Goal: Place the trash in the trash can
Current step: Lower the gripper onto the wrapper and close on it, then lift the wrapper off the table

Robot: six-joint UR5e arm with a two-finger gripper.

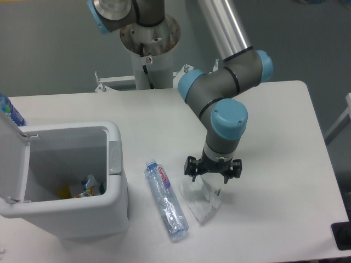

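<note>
One crumpled wrapper (201, 199) lies directly beneath the spread-fingered gripper (213, 171).

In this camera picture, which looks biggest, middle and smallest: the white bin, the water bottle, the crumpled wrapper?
Largest to smallest:
1. white bin
2. water bottle
3. crumpled wrapper, partly hidden by the robot's hand

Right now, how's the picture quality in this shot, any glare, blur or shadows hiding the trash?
Fixed camera view: soft even light, mild overall blur, no harsh glare. The gripper casts a faint shadow on the table beside the wrapper; the wrapper's translucent white blends into the tabletop. The bottle shows clearly, though its label text is too soft to read. The trash can interior is shaded, its contents indistinct.
</note>
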